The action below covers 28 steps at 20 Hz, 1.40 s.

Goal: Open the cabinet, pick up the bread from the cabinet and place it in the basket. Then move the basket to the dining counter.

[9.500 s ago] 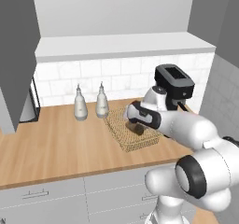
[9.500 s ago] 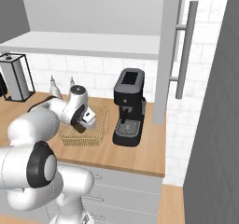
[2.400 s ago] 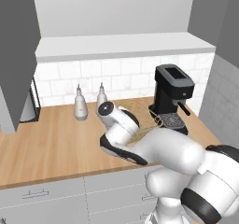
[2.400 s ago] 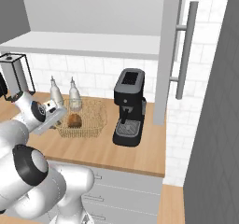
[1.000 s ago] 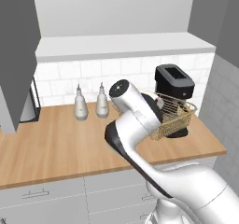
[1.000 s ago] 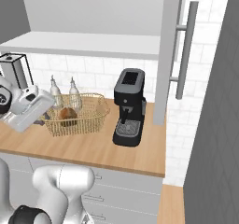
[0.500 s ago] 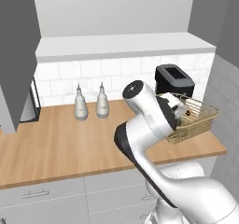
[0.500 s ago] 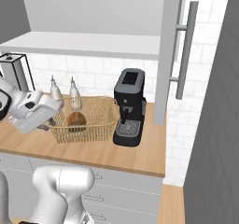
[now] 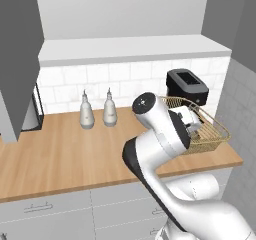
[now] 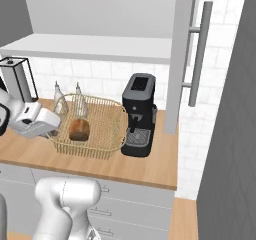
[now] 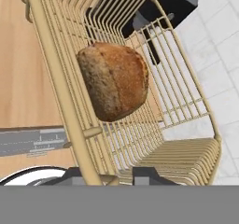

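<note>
My jaws clamp the basket (image 11: 140, 139) rim, lifted off the counter (image 10: 140, 166). Stiff, light wire; rim hold tips it. Bread (image 11: 113, 80) rides loose inside and could roll, so keep it level.

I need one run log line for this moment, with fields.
phase: carrying basket | gripper: shut on basket rim | bread: inside basket | basket: lifted, tilted, beside coffee machine
</note>
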Motion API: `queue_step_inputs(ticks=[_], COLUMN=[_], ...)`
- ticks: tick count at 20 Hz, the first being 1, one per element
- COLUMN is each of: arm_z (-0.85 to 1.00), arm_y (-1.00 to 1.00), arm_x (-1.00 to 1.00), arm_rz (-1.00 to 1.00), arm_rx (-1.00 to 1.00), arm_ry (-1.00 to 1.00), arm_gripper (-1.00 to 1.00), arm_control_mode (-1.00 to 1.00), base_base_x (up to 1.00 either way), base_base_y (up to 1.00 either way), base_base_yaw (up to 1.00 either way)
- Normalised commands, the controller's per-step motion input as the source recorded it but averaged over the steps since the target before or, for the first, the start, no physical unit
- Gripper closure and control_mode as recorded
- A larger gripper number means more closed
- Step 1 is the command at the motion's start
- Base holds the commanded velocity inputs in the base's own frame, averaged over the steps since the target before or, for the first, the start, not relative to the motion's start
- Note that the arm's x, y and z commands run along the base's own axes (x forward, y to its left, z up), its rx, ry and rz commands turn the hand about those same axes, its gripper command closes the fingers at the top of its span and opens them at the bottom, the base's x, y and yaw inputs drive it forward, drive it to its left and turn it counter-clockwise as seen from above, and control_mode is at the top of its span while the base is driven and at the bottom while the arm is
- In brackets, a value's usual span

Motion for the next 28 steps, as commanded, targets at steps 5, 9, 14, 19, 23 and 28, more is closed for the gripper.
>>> queue_step_inputs(ticks=[5, 9, 14, 19, 23, 28], arm_z=[0.0, 0.0, 0.0, 0.0, 0.0, 0.0], arm_y=[0.0, 0.02, 0.0, 0.0, 0.0, 0.0], arm_x=[0.22, 0.01, 0.0, 0.0, 0.0, 0.0], arm_rz=[-0.01, 0.0, 0.0, 0.0, 0.0, 0.0], arm_rx=[-0.05, -0.04, 0.0, 0.0, 0.0, 0.0], arm_ry=[0.0, 0.02, 0.0, 0.0, 0.0, 0.0], arm_gripper=[1.0, 1.0, 1.0, 1.0, 1.0, 1.0], arm_control_mode=[-1.0, -1.0, -1.0, -1.0, 1.0, 1.0], base_base_x=[0.0, 0.0, 0.0, 0.0, -0.18, -0.73], base_base_y=[0.0, 0.0, 0.0, 0.0, 0.09, 0.44], base_base_yaw=[0.0, 0.0, 0.0, 0.0, 0.0, 0.0])
